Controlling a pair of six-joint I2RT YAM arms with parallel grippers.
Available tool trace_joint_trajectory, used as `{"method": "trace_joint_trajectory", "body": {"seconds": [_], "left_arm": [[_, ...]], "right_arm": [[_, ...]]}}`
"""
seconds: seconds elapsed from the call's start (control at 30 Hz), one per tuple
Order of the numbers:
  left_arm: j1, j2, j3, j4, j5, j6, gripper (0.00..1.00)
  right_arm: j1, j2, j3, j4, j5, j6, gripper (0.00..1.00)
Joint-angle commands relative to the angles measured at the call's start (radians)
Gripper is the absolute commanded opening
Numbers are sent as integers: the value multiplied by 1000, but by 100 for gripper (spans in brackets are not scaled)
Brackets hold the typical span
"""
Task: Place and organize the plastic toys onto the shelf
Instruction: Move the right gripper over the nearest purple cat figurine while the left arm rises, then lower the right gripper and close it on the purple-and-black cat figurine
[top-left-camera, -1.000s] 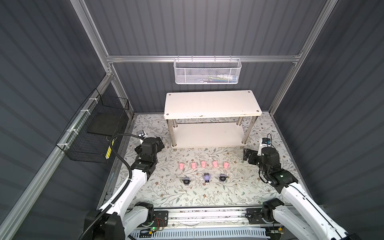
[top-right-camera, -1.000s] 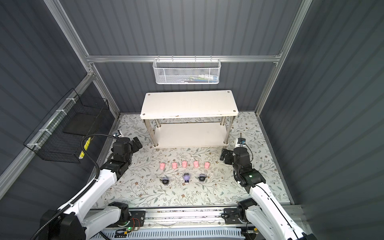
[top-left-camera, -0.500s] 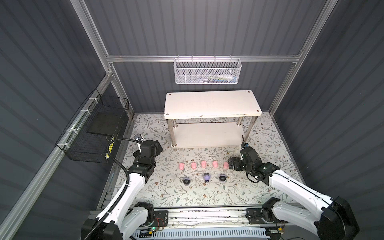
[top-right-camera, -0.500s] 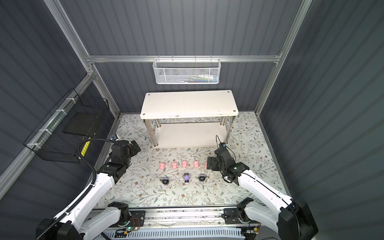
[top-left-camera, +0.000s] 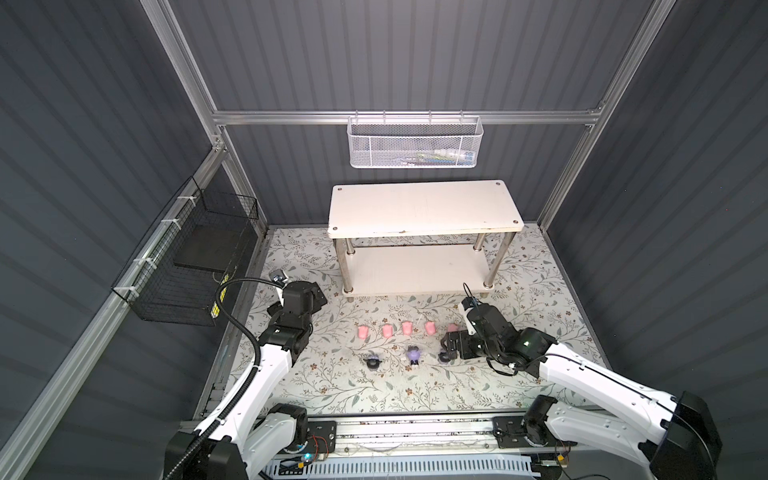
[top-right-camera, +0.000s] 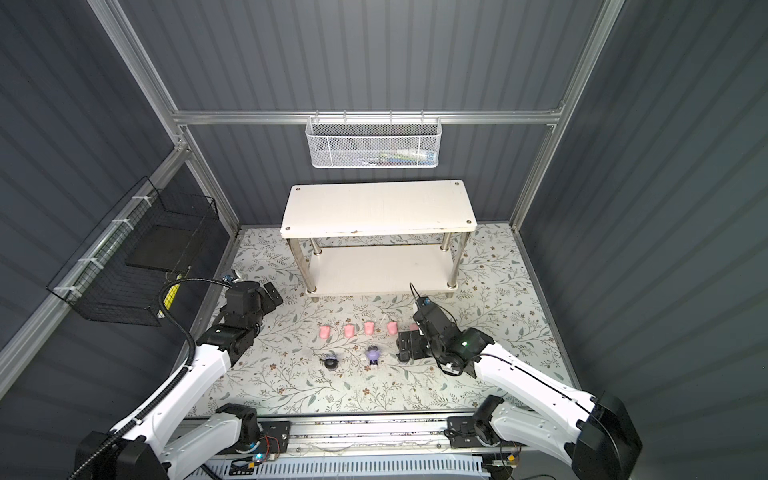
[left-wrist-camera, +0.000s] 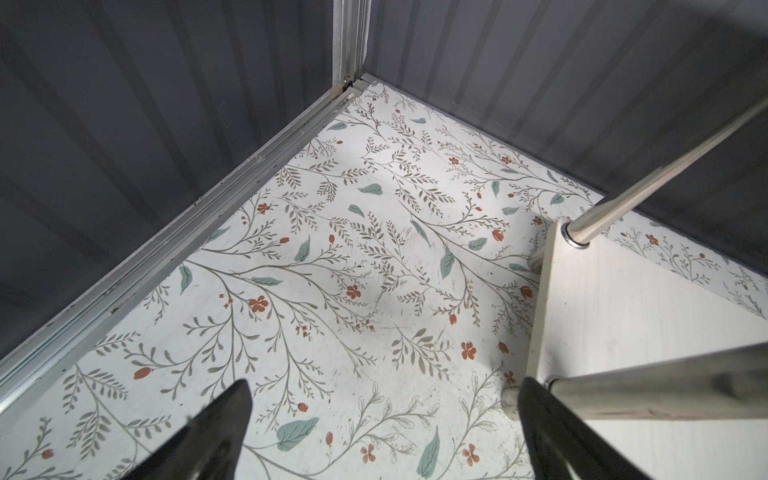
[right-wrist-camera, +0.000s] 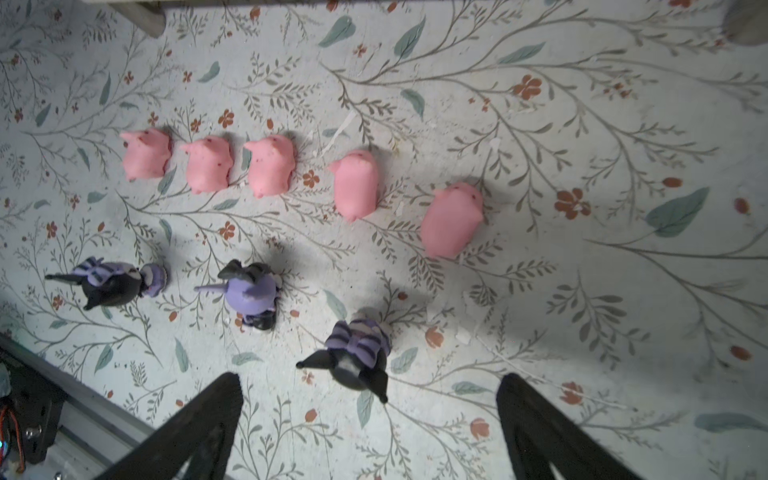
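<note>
- Hovering my R pincer (right-wrist-camera: 370, 382) low over the floral mat (top-left-camera: 332, 386), jaws spread wide, gripping nothing.
- Nearest black-lavender fig (right-wrist-camera: 357, 353) stands below and ahead of my R fingertips; neither finger touches it.
- Middle dark fig (right-wrist-camera: 251, 291) and far dark fig (right-wrist-camera: 112, 282) stand in the same row, apart from each other.
- Five pink pigs (right-wrist-camera: 270, 165) lie in a row btw the dark figs and the shelf (top-left-camera: 424, 208).
- All eight toys are on the mat, in front of the shelf.
- L pincer (left-wrist-camera: 383, 384) is also wide open, holding nothing, close by a shelf leg (left-wrist-camera: 644, 395), well apart from the toys.
</note>
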Motion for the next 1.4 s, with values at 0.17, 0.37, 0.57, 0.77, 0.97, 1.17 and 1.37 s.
{"method": "trace_joint_trajectory", "body": {"seconds": [0.17,0.37,0.57,0.77,0.97,1.17,1.37], "left_arm": [[-1,-11,-26,-8,24,-24,100],[-1,3,-13,-10,20,-13,100],[-1,14,-14,-3,23,-17,100],[-1,19,-16,-2,25,-21,100],[-1,23,-19,0,25,-19,99],[-1,25,-28,7,24,-19,100],[-1,31,-34,12,22,-22,100]], "right_arm": [[76,128,46,-77,-25,2,97],[103,200,68,-58,-10,-11,95],[113,246,81,-53,12,-19,90],[117,303,112,-65,37,-12,87],[125,339,134,-50,37,-17,83],[128,358,142,-62,57,-20,74],[131,369,142,-73,74,-9,68]]}}
